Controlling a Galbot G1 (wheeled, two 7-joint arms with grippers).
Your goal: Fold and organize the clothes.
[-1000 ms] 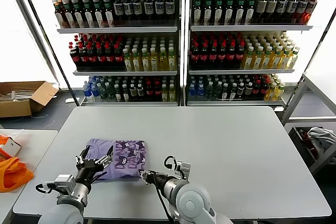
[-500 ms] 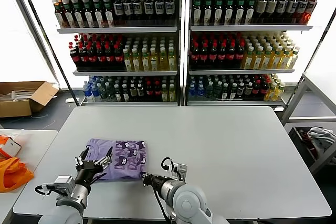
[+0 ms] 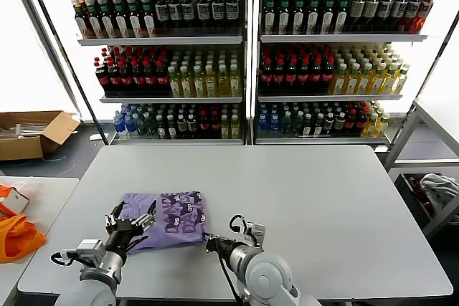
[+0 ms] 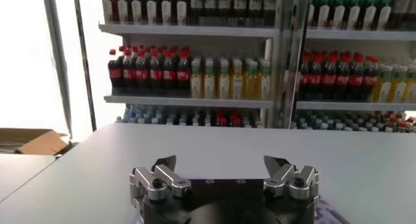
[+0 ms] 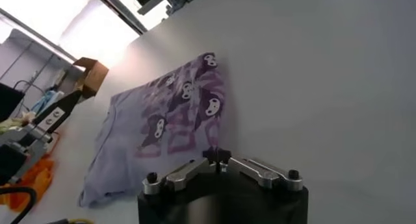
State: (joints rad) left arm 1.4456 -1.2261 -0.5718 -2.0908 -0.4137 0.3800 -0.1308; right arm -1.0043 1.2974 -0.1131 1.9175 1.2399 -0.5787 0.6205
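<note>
Behind everything, two tall shelving units [image 3: 247, 55] packed with rows of bottles (red, yellow, green and dark caps; labels too small to read). Below them, a broad pale grey bench [image 3: 301, 206], smooth and matte, rectangular with rounded corners. To the robot's left, a lower side table [image 3: 29, 198] carrying an orange cloth bag [image 3: 18, 238], and beyond it an open cardboard box [image 3: 32, 132] on the floor. To the right, a grey-white cloth bundle [image 3: 439, 188] on a metal rack.

On the bench near its front left, a lavender T-shirt [image 3: 166, 218], soft cotton, folded into a rough rectangle lying flat. Plain half toward the left arm, printed half toward the right, covered in dark purple and white cartoon-like figures (lettering not legible). Edges slightly rumpled in the right wrist view [image 5: 162, 131].

Left hand [image 3: 131, 221] at the shirt's left front edge, fingers spread wide apart (seen clearly in the left wrist view [image 4: 223, 174]), nothing between them.

Right hand [image 3: 212, 242] just beside the shirt's right front corner, fingers pressed together; tips meeting close by the fabric edge in its wrist view [image 5: 220, 158]; whether cloth is pinched cannot be told.
</note>
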